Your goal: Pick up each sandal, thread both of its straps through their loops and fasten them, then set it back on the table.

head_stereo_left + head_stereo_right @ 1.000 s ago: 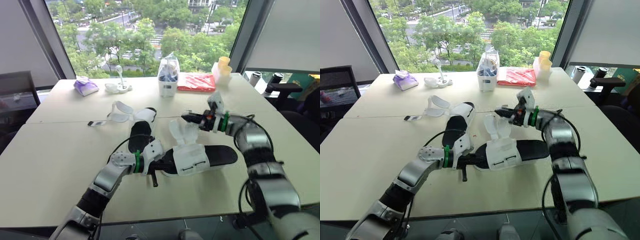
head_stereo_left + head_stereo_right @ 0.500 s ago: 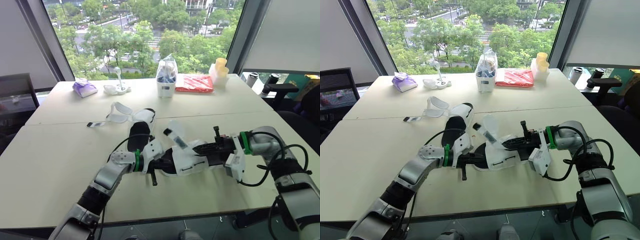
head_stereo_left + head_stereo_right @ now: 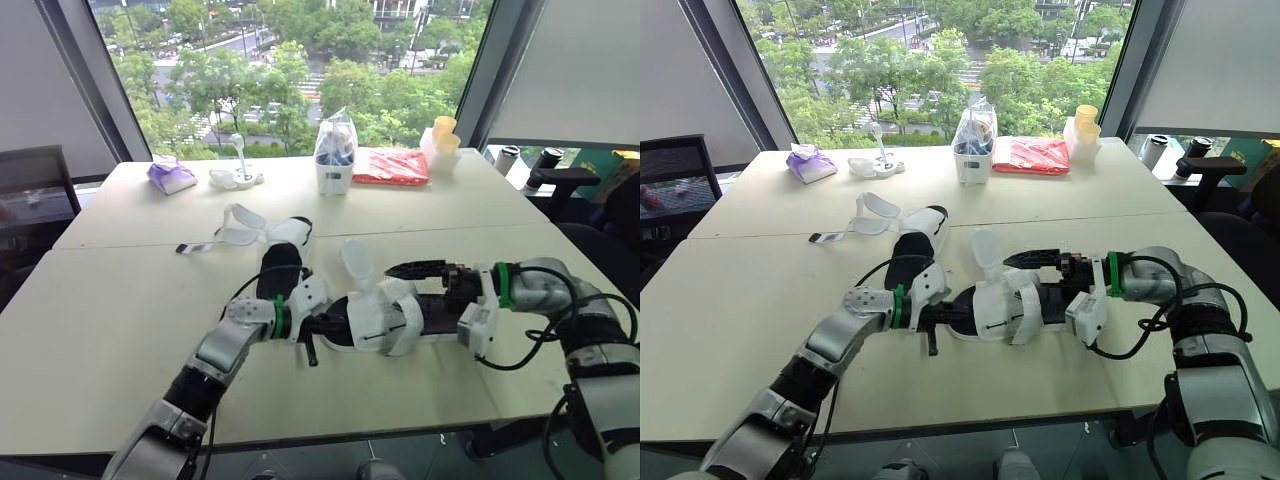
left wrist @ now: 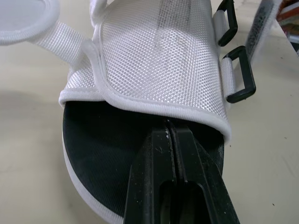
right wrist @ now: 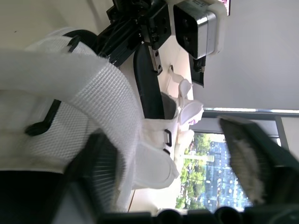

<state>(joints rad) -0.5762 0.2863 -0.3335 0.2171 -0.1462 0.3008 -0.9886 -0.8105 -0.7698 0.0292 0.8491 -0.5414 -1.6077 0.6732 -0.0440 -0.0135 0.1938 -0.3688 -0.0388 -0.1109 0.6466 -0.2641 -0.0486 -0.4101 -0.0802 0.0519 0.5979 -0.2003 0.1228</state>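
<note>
Bench (image 3: 100,320): working sandal (image 3: 365,322) lies mid-bench, long axis left–right, spanning the two tools (second sandal (image 3: 285,235) sits behind it, straps loose). Left tool (image 4: 170,128): fingers pressed together on the insole at the sandal's left end, tips under the upper's hem. Right tool (image 5: 163,135): fingers apart, reaching in from the right end, white strap (image 3: 405,310) draped beside them. Loops (image 4: 240,74) appear to sit on the upper's robot-facing side, so the right arm is nearer.

Standing here, I can make out no words, brand marks or numbers on anything lying across the table (image 3: 120,300).
</note>
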